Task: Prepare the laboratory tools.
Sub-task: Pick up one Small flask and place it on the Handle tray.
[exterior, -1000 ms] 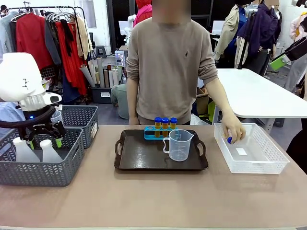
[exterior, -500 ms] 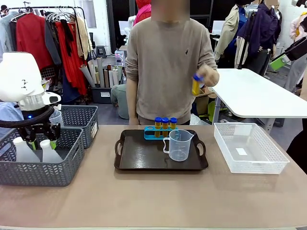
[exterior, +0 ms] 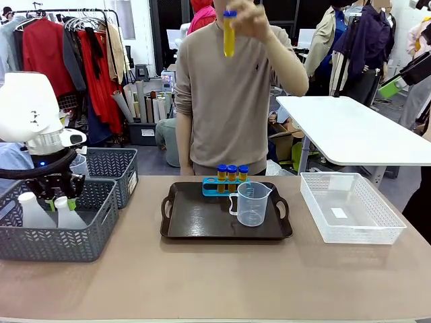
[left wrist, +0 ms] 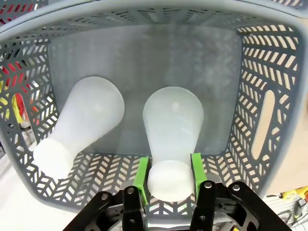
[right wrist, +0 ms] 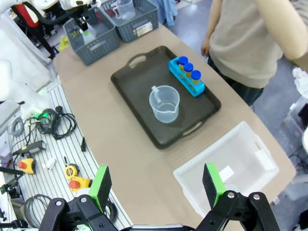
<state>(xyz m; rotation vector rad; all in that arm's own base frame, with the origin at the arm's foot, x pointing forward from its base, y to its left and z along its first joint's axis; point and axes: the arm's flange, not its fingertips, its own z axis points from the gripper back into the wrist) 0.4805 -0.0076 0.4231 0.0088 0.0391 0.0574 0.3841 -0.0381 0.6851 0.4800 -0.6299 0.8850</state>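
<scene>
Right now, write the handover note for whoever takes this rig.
Left hand: down in the grey basket, pads either side of a flask at its neck; grip not confirmed. A second flask stands beside it.
Right hand: open, empty, high over the table.
Done: beaker and rack with three tubes sit on the tray.
A person's hand holds a fourth tube up high.
Left, probably: flasks out of the basket, fourth tube placed.

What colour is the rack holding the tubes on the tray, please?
The rack is bright blue, clearest in the right wrist view.
</scene>
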